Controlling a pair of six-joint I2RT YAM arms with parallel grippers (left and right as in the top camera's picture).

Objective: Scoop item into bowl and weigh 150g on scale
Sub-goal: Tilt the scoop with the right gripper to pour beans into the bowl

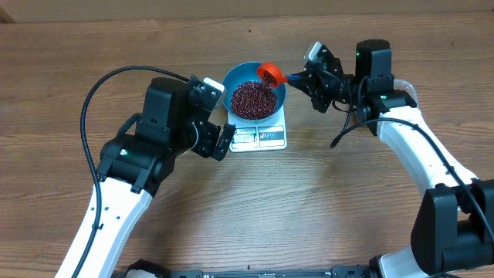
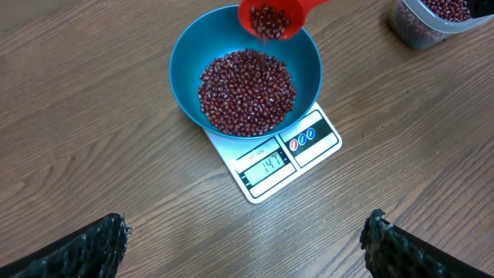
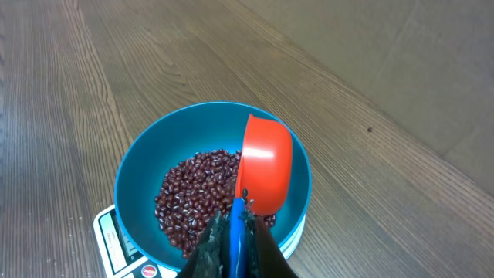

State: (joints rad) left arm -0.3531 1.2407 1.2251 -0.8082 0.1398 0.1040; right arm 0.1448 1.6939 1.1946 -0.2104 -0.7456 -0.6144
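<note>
A light blue bowl (image 1: 279, 93) (image 2: 182, 69) (image 3: 135, 174) sits on the white scale (image 1: 259, 137) (image 2: 316, 143) (image 3: 109, 232), which has its display facing the front. A heap of dark red beans (image 1: 253, 99) (image 2: 247, 91) (image 3: 193, 197) fills the bowl's bottom. My right gripper (image 1: 306, 77) (image 3: 235, 247) is shut on the blue handle of the orange-red scoop (image 1: 269, 73) (image 2: 272, 17) (image 3: 266, 166), which is tipped over the bowl's far rim with beans still inside. My left gripper (image 1: 224, 143) (image 2: 247, 243) stands open over bare wood, to the left of the scale.
A clear plastic tub (image 2: 432, 19) with more beans stands at the top right of the left wrist view. A black cable (image 1: 116, 85) arcs over the table's left side. Bare wood surrounds the scale.
</note>
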